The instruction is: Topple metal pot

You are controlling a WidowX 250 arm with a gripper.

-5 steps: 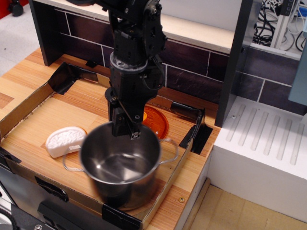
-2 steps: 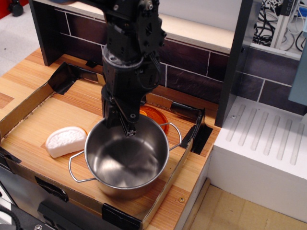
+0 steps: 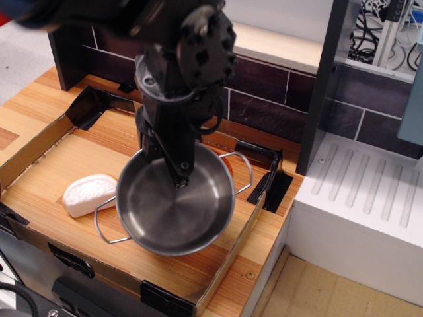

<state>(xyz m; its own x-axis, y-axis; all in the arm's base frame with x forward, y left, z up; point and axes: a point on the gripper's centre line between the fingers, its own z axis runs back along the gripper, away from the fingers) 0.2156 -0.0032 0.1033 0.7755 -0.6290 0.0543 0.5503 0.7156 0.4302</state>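
The metal pot (image 3: 173, 210) is a large shiny steel pot in the middle of the wooden tray. It is tilted, with its open mouth facing up and toward the camera. One wire handle (image 3: 106, 226) sticks out at the lower left, the other (image 3: 242, 169) at the upper right. My black gripper (image 3: 165, 168) comes down from above, and its fingers straddle the pot's far rim, one inside and one outside. It appears shut on that rim. The pot's underside is hidden.
A white ribbed object (image 3: 89, 193) lies left of the pot. A sliver of an orange lid (image 3: 227, 173) shows behind the pot. A low cardboard wall (image 3: 232, 247) rims the tray. A dark brick backsplash stands behind, and a white ribbed unit (image 3: 360, 205) stands at the right.
The pot has gone from upright to tipped toward the camera. The gripper on its far rim has shifted slightly left and back, and the pot now covers most of the orange lid.
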